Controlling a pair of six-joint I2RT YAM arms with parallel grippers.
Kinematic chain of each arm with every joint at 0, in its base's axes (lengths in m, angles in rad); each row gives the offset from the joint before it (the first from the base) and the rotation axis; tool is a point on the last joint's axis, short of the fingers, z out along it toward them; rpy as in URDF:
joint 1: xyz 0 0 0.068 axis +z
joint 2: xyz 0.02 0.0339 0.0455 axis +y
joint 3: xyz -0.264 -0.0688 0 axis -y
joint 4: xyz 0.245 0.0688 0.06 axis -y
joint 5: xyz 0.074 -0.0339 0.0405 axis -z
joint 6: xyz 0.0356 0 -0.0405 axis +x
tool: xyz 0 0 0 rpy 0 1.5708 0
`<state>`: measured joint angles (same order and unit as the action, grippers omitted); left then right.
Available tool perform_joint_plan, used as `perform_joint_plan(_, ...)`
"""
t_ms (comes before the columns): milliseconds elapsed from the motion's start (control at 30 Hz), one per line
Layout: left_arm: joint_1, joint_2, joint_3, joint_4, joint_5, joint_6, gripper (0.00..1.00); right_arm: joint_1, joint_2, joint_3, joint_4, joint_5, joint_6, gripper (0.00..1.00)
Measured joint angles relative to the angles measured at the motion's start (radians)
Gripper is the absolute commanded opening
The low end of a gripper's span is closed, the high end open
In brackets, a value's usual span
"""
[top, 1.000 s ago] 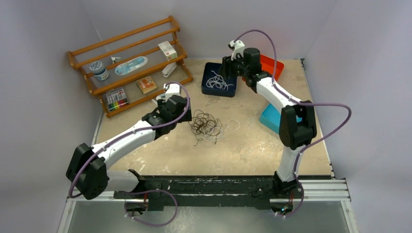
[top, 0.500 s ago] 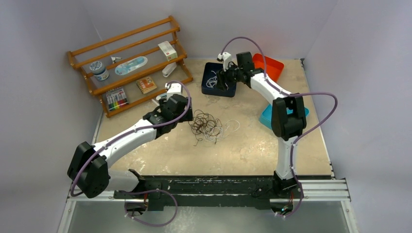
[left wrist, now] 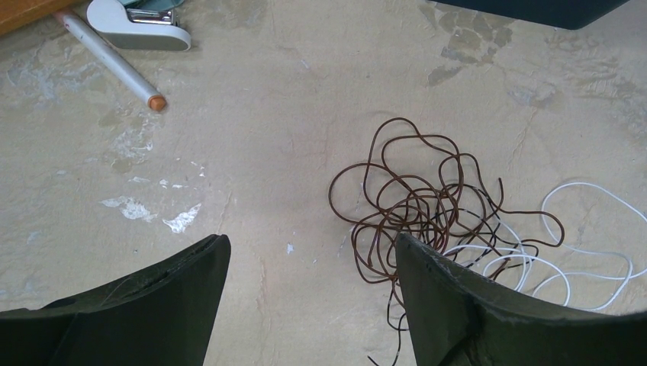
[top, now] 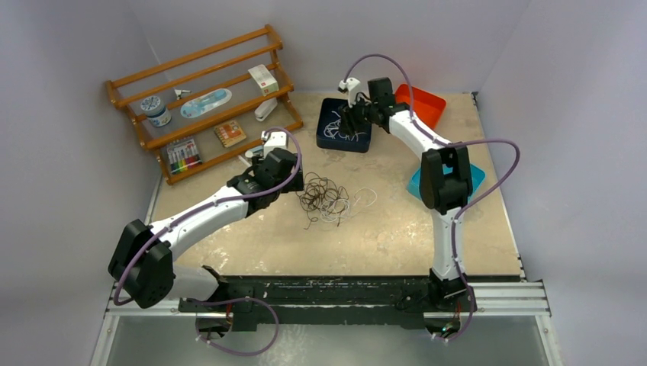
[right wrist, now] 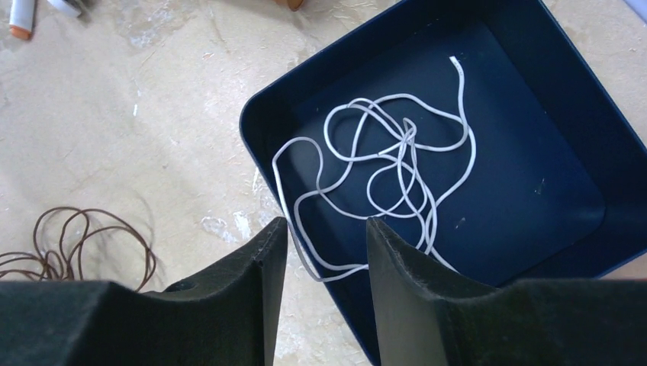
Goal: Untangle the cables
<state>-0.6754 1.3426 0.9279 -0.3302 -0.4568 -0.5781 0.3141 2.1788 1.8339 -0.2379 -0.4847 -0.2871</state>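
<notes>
Left claw (left wrist: 310, 245) spread wide and empty beside the cables (left wrist: 416, 206); right claw (right wrist: 324, 229) above the navy tray (right wrist: 580, 122).
Brown and white cables lie as one loose knot on the bench (top: 397, 229), about midway between its left and right edges, with white loops trailing toward the right edge. The right claw's fingers stand slightly parted with nothing between them, over a lone white cable (right wrist: 397, 152) coiled inside the tray near the far edge.
</notes>
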Motion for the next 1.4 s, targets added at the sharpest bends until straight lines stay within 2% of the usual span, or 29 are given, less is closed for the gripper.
perform_joint_plan(167, 0.0, 0.0, 0.0, 0.0, 0.0, 0.0, 0.79, 0.0, 0.053, 0.039, -0.004, -0.001, 0.007, 0.33)
perform_joint_plan(467, 0.0, 0.0, 0.0, 0.0, -0.001, 0.0, 0.79, 0.005, 0.098, 0.08, -0.003, 0.031, 0.037, 0.01)
perform_joint_plan(633, 0.0, 0.0, 0.0, 0.0, -0.001, 0.0, 0.78, 0.02, 0.147, 0.146, 0.007, 0.138, 0.06, 0.0)
perform_joint_plan(1100, 0.0, 0.0, 0.0, 0.0, -0.008, 0.0, 0.78, 0.08, 0.207, 0.187, 0.09, 0.646, 0.096, 0.0)
perform_joint_plan(1400, 0.0, 0.0, 0.0, 0.0, -0.012, 0.0, 0.78, 0.077, 0.207, 0.203, 0.124, 0.817, 0.086, 0.0)
